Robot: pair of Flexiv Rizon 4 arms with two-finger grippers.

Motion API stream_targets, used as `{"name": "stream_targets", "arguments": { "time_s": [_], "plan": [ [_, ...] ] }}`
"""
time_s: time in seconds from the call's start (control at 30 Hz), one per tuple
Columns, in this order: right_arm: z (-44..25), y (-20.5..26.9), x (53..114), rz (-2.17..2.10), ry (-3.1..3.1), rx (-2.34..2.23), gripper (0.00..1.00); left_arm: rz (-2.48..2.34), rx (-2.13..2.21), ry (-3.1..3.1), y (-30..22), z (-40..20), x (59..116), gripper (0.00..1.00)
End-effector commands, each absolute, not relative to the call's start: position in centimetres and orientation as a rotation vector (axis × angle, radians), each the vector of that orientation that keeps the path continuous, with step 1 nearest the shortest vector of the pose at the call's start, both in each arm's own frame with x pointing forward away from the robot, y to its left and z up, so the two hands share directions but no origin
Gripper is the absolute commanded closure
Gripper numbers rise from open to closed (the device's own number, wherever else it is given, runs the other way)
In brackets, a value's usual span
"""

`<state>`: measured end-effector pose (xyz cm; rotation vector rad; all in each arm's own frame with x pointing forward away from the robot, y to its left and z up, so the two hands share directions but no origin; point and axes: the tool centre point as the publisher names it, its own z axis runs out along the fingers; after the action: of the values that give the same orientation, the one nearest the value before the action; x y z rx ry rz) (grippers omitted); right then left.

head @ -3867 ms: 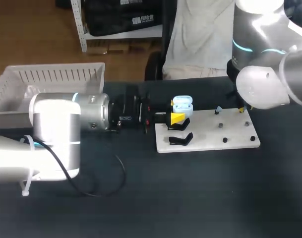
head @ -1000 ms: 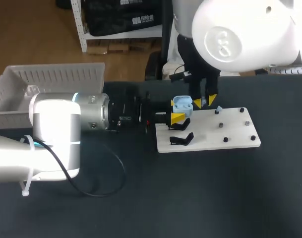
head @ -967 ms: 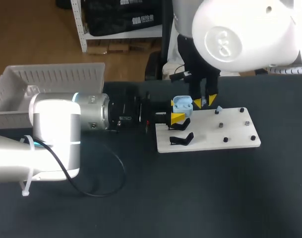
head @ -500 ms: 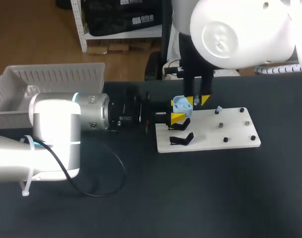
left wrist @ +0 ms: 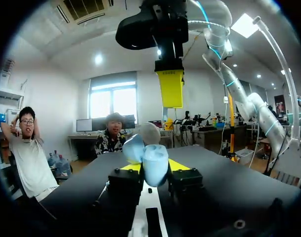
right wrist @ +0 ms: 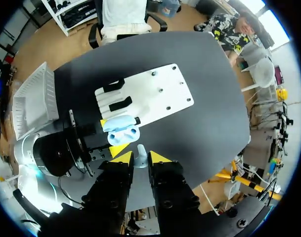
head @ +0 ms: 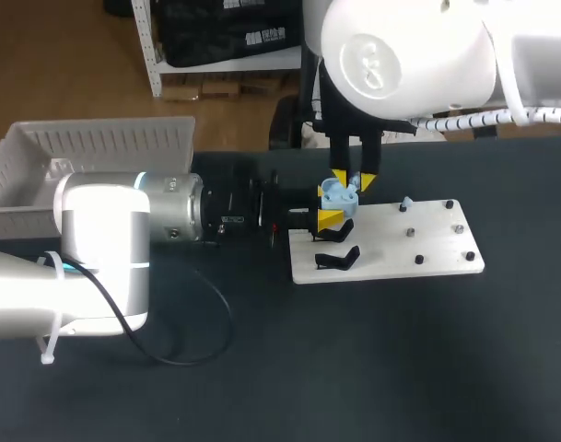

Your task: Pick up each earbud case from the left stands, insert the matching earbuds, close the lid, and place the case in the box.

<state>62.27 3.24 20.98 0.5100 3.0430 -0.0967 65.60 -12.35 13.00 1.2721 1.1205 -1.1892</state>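
My left gripper [head: 330, 215] is shut on a light blue earbud case [head: 337, 192], lid open, at the left end of the white board [head: 427, 253]. In the left wrist view the case [left wrist: 149, 160] sits between the yellow tips of the left gripper [left wrist: 153, 168]. Straight above the open case hangs my right gripper [head: 352, 180], pointing down. In the right wrist view the right gripper [right wrist: 140, 159] is shut on a small pale blue earbud [right wrist: 141, 150], with the case [right wrist: 122, 129] just ahead of it. A second pale earbud [head: 406, 203] stands on the board.
Two black stands [head: 337, 259] sit at the board's left end and several small dark pegs [head: 418, 261] at its right. A white basket [head: 50, 152] stands at the table's far left corner. A black cable [head: 202, 345] loops beneath my left arm.
My right gripper has moved left with the earbud, from beside the case over the board to directly above the open case. The left arm and case have stayed put.
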Motion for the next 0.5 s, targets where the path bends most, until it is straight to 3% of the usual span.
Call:
{"name": "stream_targets", "arguments": {
  "time_s": [0.03, 0.4, 0.5],
  "plan": [
    [21.04, 3.37, 62.35, -0.103, 3.043, 0.514, 1.0, -1.187, 1.268, 1.114, -12.39, 12.85, 65.61, 1.0],
    [21.04, 3.37, 62.35, -0.103, 3.043, 0.514, 1.0, -1.187, 1.268, 1.114, -12.39, 12.85, 65.61, 1.0],
    [20.61, 3.44, 62.93, -0.106, 2.984, 0.813, 1.0, -1.187, 1.268, 1.114, -12.39, 12.85, 65.61, 1.0]
  ]
}}
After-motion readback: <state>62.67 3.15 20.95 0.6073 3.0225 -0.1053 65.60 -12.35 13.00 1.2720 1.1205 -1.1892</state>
